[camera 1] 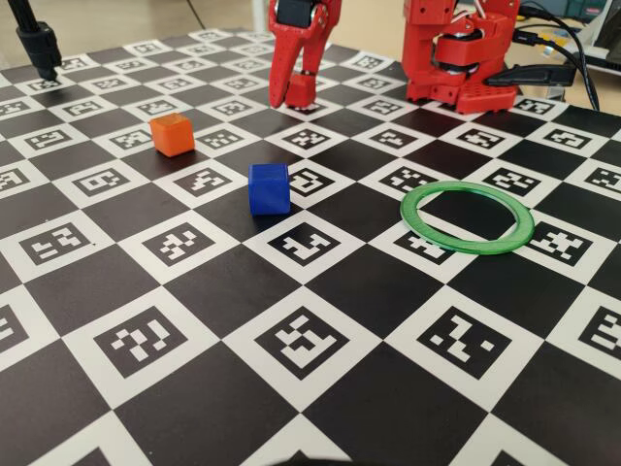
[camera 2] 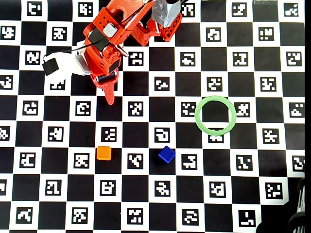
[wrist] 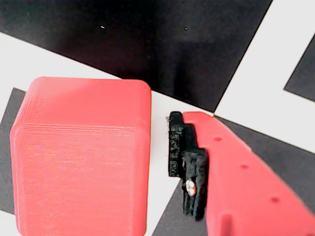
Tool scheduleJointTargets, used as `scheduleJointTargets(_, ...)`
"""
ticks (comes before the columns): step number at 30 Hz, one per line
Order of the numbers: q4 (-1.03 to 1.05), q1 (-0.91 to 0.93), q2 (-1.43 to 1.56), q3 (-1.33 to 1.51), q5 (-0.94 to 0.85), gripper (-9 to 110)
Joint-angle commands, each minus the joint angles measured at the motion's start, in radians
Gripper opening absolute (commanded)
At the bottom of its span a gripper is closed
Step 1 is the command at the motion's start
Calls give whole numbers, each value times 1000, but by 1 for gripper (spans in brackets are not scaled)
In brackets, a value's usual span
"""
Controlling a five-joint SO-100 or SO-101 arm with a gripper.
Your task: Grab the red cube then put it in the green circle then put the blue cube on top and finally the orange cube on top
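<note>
At the board's far edge, the gripper (camera 1: 297, 95) straddled the red cube (wrist: 81, 157), jaws open, one pad (wrist: 189, 164) just beside it; an off-centre closing might nudge it askew, well apart from the ring (camera 1: 468, 216).

Red gripper (camera 1: 295, 94) lowered at far edge of checkered board (camera 1: 291, 408), fingers spread around small red cube (camera 1: 302, 90). Arm base (camera 1: 456, 58) to its right. Orange cube (camera 1: 173, 134) left of centre, blue cube (camera 1: 269, 188) nearer camera, well apart. Green ring (camera 1: 468, 217) flat at right, nothing inside.
</note>
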Motion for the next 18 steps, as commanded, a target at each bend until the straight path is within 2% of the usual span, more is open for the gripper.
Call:
scheduleJointTargets(1,-12,8,11,-5,-3,30)
scheduleJointTargets(3,-12,8,12,-3,-8,19)
scheduleJointTargets(6,-12,8,12,-2,-9,9)
scheduleJointTargets(12,-12,5,12,0,-14,3)
scheduleJointTargets(18,-8,5,14,0,-20,2)
